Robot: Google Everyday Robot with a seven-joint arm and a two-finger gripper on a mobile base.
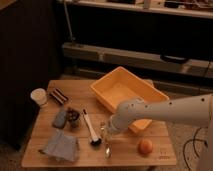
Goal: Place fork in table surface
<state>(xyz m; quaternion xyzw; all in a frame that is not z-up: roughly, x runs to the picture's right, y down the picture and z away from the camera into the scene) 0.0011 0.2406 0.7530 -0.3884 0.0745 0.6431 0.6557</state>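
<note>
The fork is a slim silver piece standing steeply over the table surface, its lower end at or just above the wood near the front edge. My gripper is at the end of the white arm that reaches in from the right. It is shut on the fork's upper end, just left of the yellow bin's near corner. The fingers themselves are largely hidden by the wrist.
The yellow bin stands at the back right. A white-handled brush with a black head lies just left of the fork. An orange fruit sits to its right. A grey cloth, a small dark cup, a snack bar and a white cup fill the left side.
</note>
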